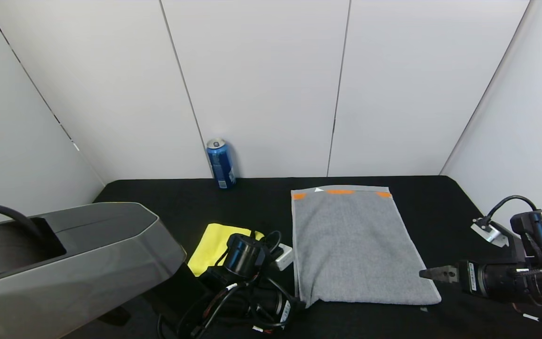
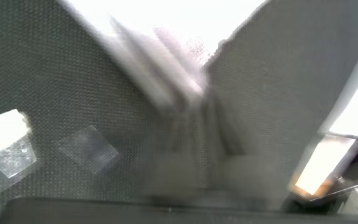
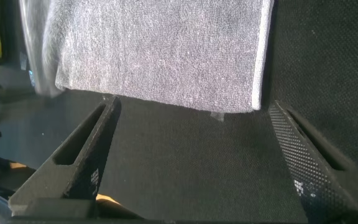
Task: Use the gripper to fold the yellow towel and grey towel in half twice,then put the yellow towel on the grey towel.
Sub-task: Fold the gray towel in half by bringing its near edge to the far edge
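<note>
Left claw (image 1: 305, 301) closed on near-left corner of grey towel (image 1: 351, 245)

Grey towel lies flat on the bench (image 1: 440, 202), apparently unfolded or folded once at most. Yellow towel (image 1: 214, 240) sits just left of it, partly hidden. Right claw (image 1: 433, 274) is open at the near-right corner. Folds and stacking remain.

you have bare black table (image 1: 440, 207) right of the grey towel (image 1: 351, 245) and behind it to the wall. the blue can (image 1: 221, 163) stands far back left. the left arm's bulk covers the near-left corner, crowding the yellow towel (image 1: 212, 245).
</note>
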Controlling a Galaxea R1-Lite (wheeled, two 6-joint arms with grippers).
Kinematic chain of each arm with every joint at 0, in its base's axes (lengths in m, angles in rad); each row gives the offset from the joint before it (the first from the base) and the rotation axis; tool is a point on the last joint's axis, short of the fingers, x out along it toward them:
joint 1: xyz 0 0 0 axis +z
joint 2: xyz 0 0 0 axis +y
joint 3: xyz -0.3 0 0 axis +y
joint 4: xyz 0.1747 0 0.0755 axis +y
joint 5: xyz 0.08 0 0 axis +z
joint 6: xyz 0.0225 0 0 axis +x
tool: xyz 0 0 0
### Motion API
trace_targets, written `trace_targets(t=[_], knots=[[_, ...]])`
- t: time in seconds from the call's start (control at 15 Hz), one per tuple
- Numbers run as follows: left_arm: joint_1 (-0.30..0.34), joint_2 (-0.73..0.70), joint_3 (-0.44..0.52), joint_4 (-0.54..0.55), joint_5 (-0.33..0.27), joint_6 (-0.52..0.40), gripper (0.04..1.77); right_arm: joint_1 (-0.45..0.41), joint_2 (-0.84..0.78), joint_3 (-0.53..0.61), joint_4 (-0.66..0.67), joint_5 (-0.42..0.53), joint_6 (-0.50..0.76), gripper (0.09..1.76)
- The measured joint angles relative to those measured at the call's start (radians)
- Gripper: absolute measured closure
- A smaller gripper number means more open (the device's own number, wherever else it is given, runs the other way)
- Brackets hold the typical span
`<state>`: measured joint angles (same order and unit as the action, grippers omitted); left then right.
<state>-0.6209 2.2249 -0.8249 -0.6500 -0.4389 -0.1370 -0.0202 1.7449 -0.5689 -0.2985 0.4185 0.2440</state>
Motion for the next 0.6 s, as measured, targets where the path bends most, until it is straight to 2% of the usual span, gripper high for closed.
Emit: trace_targets(t=[0.6], knots=[[0.052,-0.009,-0.006,-0.003,0.000,-0.003,1.71,0.026,0.031,0.001,-0.011,-0.004,0.000,0.14]])
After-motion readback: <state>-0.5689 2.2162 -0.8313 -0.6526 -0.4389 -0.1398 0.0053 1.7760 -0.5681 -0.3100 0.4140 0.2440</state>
